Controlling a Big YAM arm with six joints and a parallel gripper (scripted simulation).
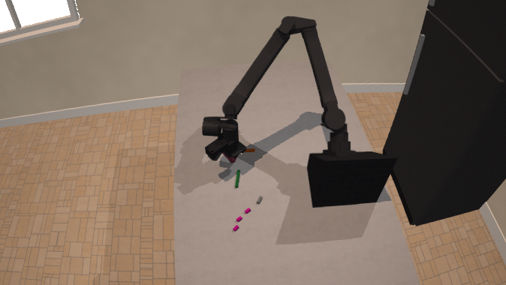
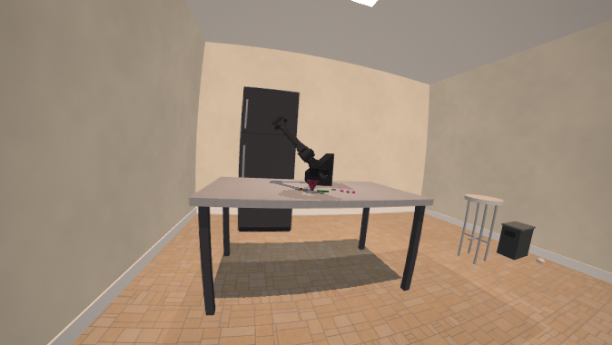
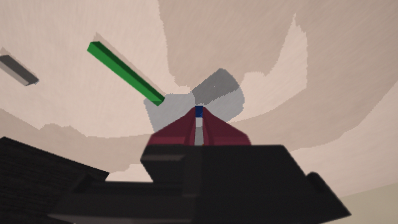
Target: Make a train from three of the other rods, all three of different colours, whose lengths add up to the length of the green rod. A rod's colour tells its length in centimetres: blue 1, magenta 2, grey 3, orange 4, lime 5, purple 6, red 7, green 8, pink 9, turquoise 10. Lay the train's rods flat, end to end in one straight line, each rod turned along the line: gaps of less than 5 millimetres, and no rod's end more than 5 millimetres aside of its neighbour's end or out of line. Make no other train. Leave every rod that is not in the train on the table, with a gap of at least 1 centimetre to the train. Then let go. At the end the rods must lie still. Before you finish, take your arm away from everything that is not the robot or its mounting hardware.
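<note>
My gripper (image 3: pixel 199 111) (image 1: pixel 231 159) (image 2: pixel 312 185) is shut on a small blue rod (image 3: pixel 199 110) and holds it above the table (image 1: pixel 210 247), just beyond the far end of the green rod (image 1: pixel 237 178) (image 3: pixel 125 73) (image 2: pixel 322 192). An orange rod (image 1: pixel 250 150) lies beside the gripper, partly hidden by it. A grey rod (image 1: pixel 259 199) (image 3: pixel 18 69) lies nearer the front. Three magenta rods (image 1: pixel 248 211) (image 1: pixel 239 219) (image 1: pixel 236 228) lie in a loose diagonal row in front of it.
The arm's black base box (image 1: pixel 347 178) stands on the table's right side. A black fridge (image 1: pixel 456 105) stands to the right of the table. A stool (image 2: pixel 482 227) and a small black bin (image 2: pixel 515 239) stand on the floor.
</note>
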